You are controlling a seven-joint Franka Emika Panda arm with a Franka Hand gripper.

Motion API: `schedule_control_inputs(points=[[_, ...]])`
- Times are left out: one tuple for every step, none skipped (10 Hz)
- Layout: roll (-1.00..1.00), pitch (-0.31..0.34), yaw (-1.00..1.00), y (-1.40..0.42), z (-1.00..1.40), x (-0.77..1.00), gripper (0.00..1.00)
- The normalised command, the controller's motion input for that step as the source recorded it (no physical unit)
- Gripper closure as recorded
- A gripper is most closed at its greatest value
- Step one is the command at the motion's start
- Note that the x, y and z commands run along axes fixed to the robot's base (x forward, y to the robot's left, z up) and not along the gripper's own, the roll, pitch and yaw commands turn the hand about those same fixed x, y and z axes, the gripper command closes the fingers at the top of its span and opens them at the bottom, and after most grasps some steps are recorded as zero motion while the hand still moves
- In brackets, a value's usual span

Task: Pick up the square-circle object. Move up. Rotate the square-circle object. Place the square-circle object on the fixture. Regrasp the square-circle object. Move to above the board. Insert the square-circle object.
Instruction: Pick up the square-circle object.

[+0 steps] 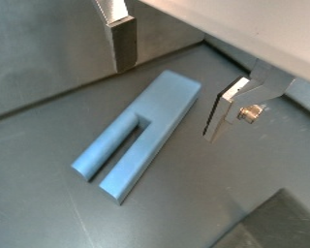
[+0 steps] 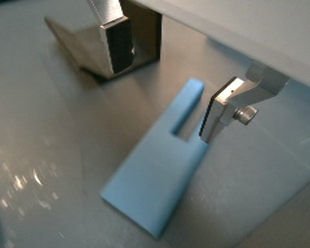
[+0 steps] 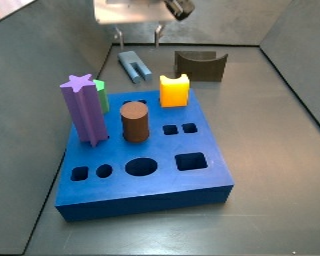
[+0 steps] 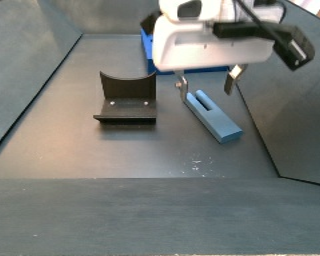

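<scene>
Side views: the gripper (image 4: 207,82) hangs at top centre, just above the square-circle object (image 4: 214,114).
Jaws: spread apart, grasping nothing.
Square-circle object: flat on the floor, centre right.
Fixture (image 4: 125,101): centre left, apart from it.
Board (image 3: 147,158): top centre.

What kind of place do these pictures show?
Probably a robot test cell for peg-insertion work: dark walls enclose the floor, a blue board has shaped holes, and the open gripper hangs over the square-circle object beside the fixture.
</scene>
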Motion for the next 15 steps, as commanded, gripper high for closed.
schedule_control_inputs(points=[[-0.05, -0.133, 0.31, 0.0, -0.82, -0.19, 0.0], [-0.06, -0.083, 0.31, -0.15, -0.85, 0.0, 0.0], [-0.11, -0.059, 0.24, -0.14, -0.81, 0.0, 0.0], [-0.15, -0.051, 0.19, -0.01, -0.6, 0.0, 0.0], [-0.14, -0.043, 0.03, 0.05, -0.43, 0.0, 0.0], [-0.13, -0.037, 0.0, 0.17, -0.29, -0.02, 0.0], [-0.07, -0.016, 0.0, 0.0, -0.07, 0.0, 0.0], [-0.04, -0.051, 0.0, 0.0, -0.01, -0.02, 0.0], [0.0, 0.0, 0.0, 0.0, 0.0, 0.0, 0.0], [0.0, 0.0, 0.0, 0.0, 0.0, 0.0, 1.0], [0.0, 0.0, 0.0, 0.0, 0.0, 0.0, 1.0], [0.0, 0.0, 0.0, 0.0, 0.0, 0.0, 1.0], [0.0, 0.0, 0.0, 0.0, 0.0, 0.0, 1.0], [0.0, 0.0, 0.0, 0.0, 0.0, 0.0, 1.0], [0.0, 0.0, 0.0, 0.0, 0.0, 0.0, 1.0]])
